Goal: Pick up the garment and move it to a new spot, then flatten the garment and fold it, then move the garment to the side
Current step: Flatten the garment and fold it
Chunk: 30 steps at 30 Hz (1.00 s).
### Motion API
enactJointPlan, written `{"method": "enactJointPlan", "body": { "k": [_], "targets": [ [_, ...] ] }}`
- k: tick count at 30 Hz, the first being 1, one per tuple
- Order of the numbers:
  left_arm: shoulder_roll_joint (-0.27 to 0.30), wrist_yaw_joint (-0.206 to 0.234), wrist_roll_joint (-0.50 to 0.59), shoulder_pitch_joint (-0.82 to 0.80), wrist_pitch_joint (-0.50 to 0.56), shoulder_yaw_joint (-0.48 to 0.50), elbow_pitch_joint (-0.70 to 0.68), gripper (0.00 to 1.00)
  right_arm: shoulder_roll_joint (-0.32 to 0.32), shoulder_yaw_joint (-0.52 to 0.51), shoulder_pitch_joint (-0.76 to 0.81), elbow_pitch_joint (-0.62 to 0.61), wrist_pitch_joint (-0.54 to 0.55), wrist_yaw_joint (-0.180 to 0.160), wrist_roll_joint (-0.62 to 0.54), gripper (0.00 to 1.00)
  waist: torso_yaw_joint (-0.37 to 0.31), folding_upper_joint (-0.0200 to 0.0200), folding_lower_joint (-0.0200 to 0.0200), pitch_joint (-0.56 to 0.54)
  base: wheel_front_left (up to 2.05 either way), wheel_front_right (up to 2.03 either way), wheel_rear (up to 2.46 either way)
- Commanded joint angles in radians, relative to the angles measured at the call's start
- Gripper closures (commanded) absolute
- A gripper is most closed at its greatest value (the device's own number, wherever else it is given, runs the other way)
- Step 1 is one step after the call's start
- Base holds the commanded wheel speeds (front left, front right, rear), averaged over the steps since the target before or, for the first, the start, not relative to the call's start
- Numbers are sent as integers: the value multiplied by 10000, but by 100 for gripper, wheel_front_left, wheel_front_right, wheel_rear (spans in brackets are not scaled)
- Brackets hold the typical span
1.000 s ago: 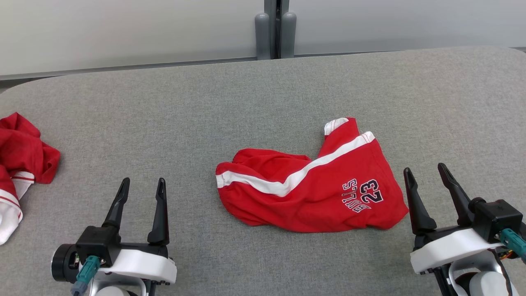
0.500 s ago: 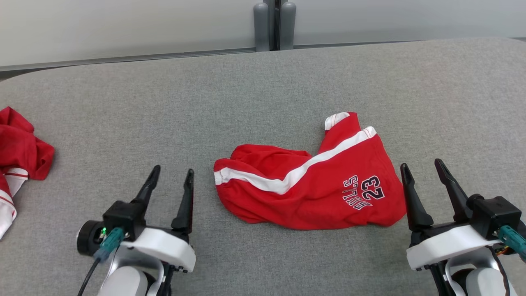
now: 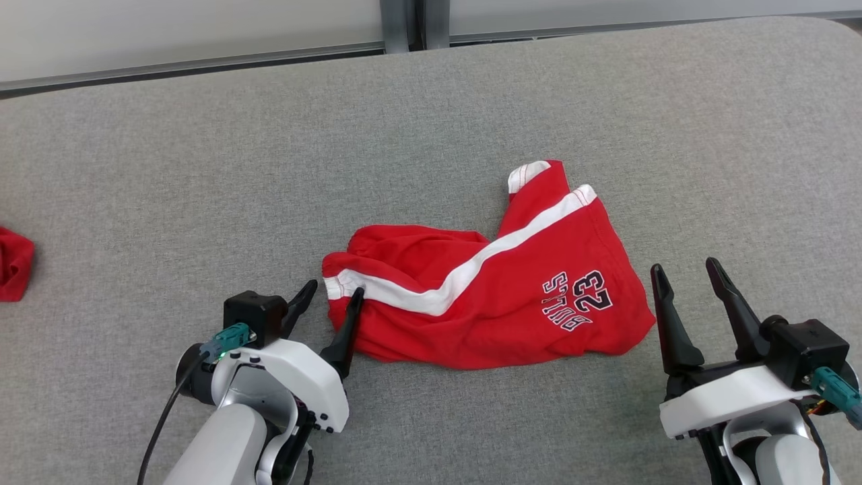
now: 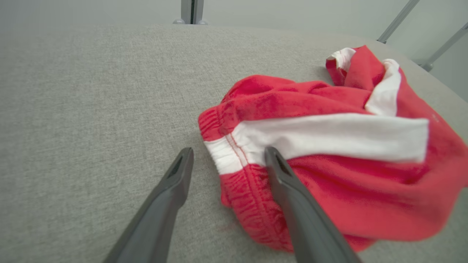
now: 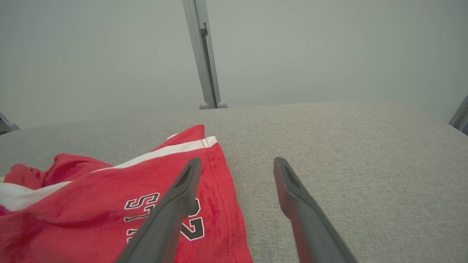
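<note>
The garment (image 3: 498, 296) is a pair of red shorts with a white side stripe and a "23" print, lying crumpled in the middle of the grey table. My left gripper (image 3: 334, 289) stands open at the garment's left end, where the elastic waistband (image 4: 228, 157) lies between its fingers with one finger over the cloth. My right gripper (image 3: 685, 271) is open just off the garment's right edge, above the table. In the right wrist view the printed part of the garment (image 5: 109, 212) lies to the left of the open right gripper (image 5: 237, 163).
A second red cloth (image 3: 13, 263) peeks in at the table's left edge. The grey padded table (image 3: 202, 168) runs wide to the far side, where a grey post (image 3: 404, 20) stands against a pale wall.
My left gripper has moved right and forward until its fingers reach the garment's waistband. The head camera has tilted down and turned, shifting the whole picture. The right gripper has hardly moved.
</note>
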Motion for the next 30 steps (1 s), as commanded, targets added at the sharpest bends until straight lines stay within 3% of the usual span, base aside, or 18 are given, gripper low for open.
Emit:
{"method": "enactJointPlan", "body": {
  "k": [1, 2, 3, 4, 5, 6, 15, 21, 30],
  "targets": [
    [7, -60, -100, -165, -17, 14, 57, 0, 2, -3, -114, 16, -68, 1, 23, 0, -25, 0, 0, 24, 0, 0, 0],
    [15, -97, -103, -221, 22, 13, 168, 0, 8, -1, -133, 29, -73, 1, 34, 0, -45, 0, 0, 42, 0, 0, 0],
    [22, -119, -134, -259, 30, 11, 257, 9, 10, 1, -147, 38, -84, 1, 36, 0, -64, 0, 0, 57, 0, 0, 0],
    [22, -156, -164, -302, -5, 7, 328, 45, 14, -5, -155, 48, -93, 1, 42, 0, -77, 0, 0, 65, 0, 0, 0],
    [19, -183, -165, -341, -67, 2, 379, 91, 18, -14, -160, 49, -98, 1, 51, 0, -84, 0, 0, 71, 0, 0, 0],
    [21, -190, -152, -374, -105, -6, 428, 100, 22, -26, -173, 55, -111, 1, 49, 0, -87, 0, 0, 76, 0, 0, 0],
    [28, -220, -117, -561, -461, -93, 460, 100, -111, -324, -437, 270, -172, 1, 177, 0, 80, 0, 0, 77, 0, 0, 0],
    [-26, -177, -13, -779, -595, -205, 180, 100, -690, -578, -1434, 1043, 16, 1, 524, 0, 369, 0, 0, 391, 0, 0, 0],
    [-241, -312, 79, -1274, -1002, -450, 32, 100, -1791, 1133, -3533, 2789, 1524, 1, 1923, 0, 995, 0, 0, 987, 0, 0, 0]
  ]
}}
